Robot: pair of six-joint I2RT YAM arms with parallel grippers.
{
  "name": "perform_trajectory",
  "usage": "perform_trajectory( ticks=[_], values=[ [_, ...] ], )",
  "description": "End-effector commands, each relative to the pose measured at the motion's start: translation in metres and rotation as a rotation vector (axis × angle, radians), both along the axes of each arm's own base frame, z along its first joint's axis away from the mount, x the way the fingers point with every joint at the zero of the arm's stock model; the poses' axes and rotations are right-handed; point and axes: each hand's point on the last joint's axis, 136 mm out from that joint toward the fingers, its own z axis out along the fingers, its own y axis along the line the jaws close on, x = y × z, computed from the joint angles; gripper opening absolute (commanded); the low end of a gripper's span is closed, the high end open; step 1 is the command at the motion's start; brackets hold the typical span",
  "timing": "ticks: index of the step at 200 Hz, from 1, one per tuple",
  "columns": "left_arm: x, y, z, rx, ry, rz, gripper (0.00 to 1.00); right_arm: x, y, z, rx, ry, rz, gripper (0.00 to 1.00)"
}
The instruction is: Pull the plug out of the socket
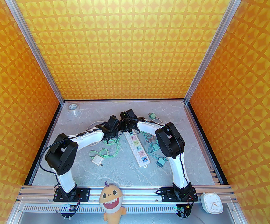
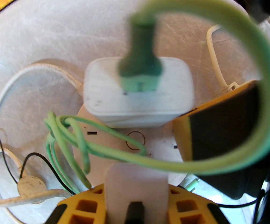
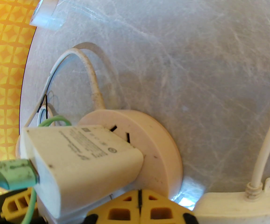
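Observation:
A white plug (image 2: 137, 97), a square adapter with a green cable (image 2: 139, 62) in its back, stands in a round beige socket (image 3: 158, 148). My right gripper (image 3: 139, 192) is shut, its fingertips pressed onto the round socket's rim beside the plug; its yellow and black fingers (image 2: 219, 129) also reach in from the right. My left gripper (image 2: 136, 171) sits on the near side of the plug. A pale blurred block lies between its yellow fingers, and whether it grips anything is unclear. The long white power strip (image 1: 138, 149) lies between my two arms.
Green cables (image 1: 112, 148) tangle around the strip. A loose white adapter (image 1: 97, 160) lies front left, and green adapters (image 1: 161, 162) lie right. A tape roll (image 1: 74, 107) sits at the back left corner. The socket's white cord (image 3: 88, 66) loops to its left.

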Motion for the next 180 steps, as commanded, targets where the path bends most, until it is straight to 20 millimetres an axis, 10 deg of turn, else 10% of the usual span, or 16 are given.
perform_trajectory(
  ticks=[1,180],
  values=[
    [-0.008,-0.033,0.007,0.032,-0.017,-0.119,0.19,-0.016,-0.015,-0.049,-0.126,0.089,-0.003,0.00],
    [0.005,-0.004,0.036,-0.284,0.000,0.029,0.16,-0.019,-0.012,-0.053,-0.146,0.090,0.011,0.00]
  ],
)
